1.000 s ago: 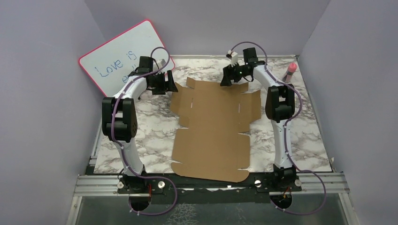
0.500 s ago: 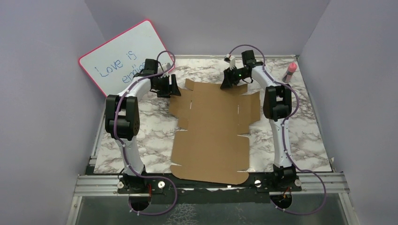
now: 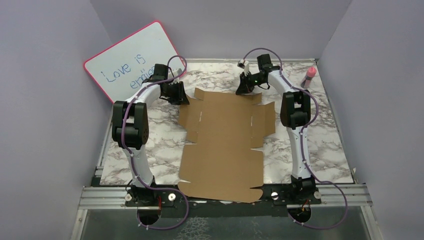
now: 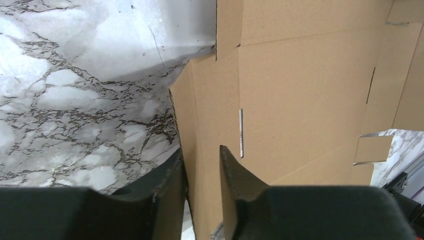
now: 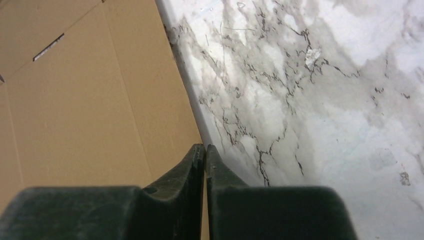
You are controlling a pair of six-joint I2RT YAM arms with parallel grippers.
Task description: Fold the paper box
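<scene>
Where the right fingers (image 5: 186, 170) meet, they are clenched on the far edge of the paper box (image 3: 225, 142); the left fingers (image 4: 167, 187) straddle its far-left flap, though whether they pinch it cannot be told. Unfolded, the box lies on the marble desk (image 3: 160, 125).

The left arm (image 3: 142, 91) and right arm (image 3: 300, 150) are slim white tubes joined by chunky black motor housings (image 3: 130, 125). Each trails a looping purple cable (image 3: 262, 49). A small green light (image 3: 255, 78) glows near the right wrist, and the matte black fingers (image 4: 167, 200) taper bluntly.
</scene>
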